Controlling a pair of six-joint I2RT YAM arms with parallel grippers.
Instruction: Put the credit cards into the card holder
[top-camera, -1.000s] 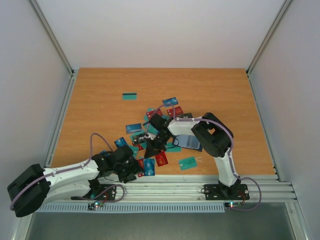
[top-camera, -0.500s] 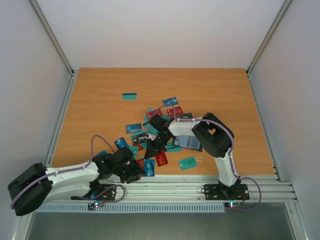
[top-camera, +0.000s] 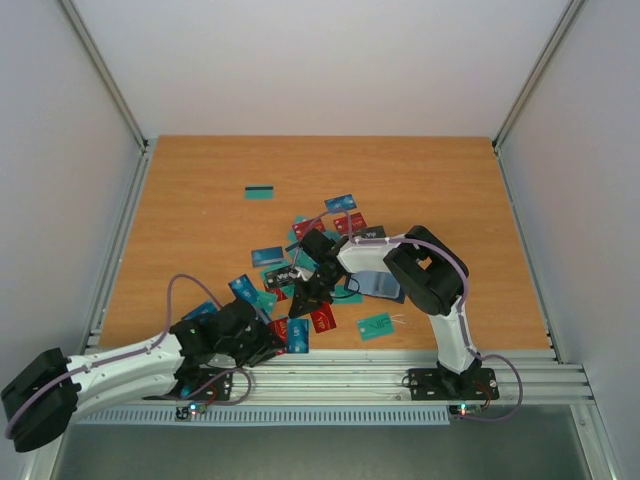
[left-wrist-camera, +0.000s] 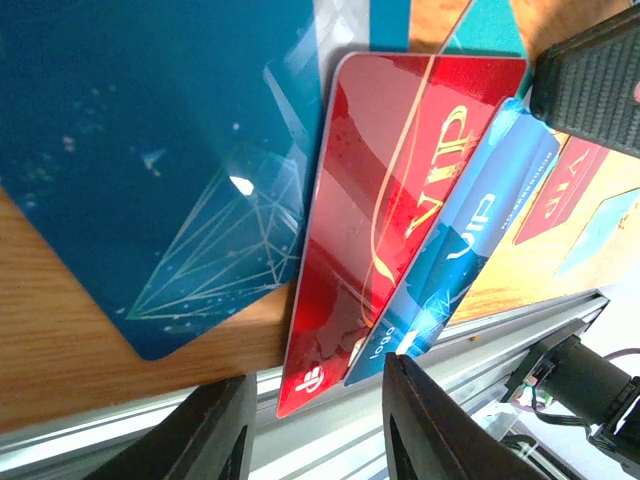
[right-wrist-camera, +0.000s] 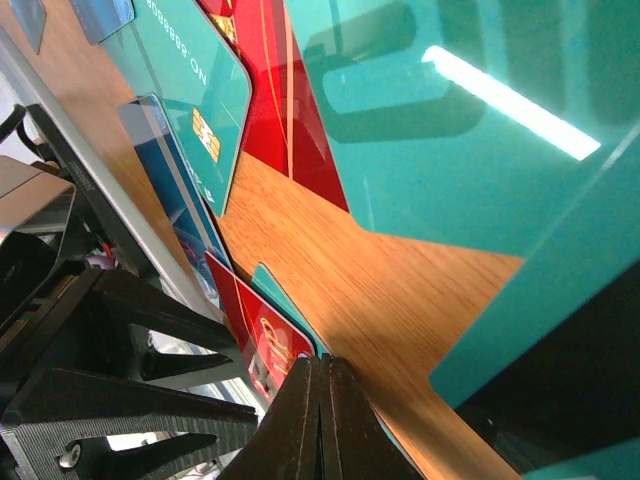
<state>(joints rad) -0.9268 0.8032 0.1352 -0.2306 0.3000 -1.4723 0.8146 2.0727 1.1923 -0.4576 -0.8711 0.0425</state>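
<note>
Top external: cards (top-camera: 260, 192) scattered; holder (top-camera: 385, 285) seemingly empty.
Left gripper (left-wrist-camera: 315, 400): half-open at corner of red card (left-wrist-camera: 390, 200).
Right gripper (right-wrist-camera: 322, 385): pinched closed, empty.
Remaining: almost everything.

Card holder (top-camera: 385, 285) half under R arm (top-camera: 430, 275), txt on credit cards (top-camera: 298, 335) too small

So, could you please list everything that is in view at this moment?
credit cards: many, uncountable where overlapping; blue, teal, red, black; heaped mid-table.
striped card: one; teal; alone, behind the heap to the left.
card holder: one; blue; right of the heap.
table: one; wood-brown; under everything.
left gripper: one; black; open over cards at the near edge.
right gripper: one; black; shut, low among the heap.
</note>
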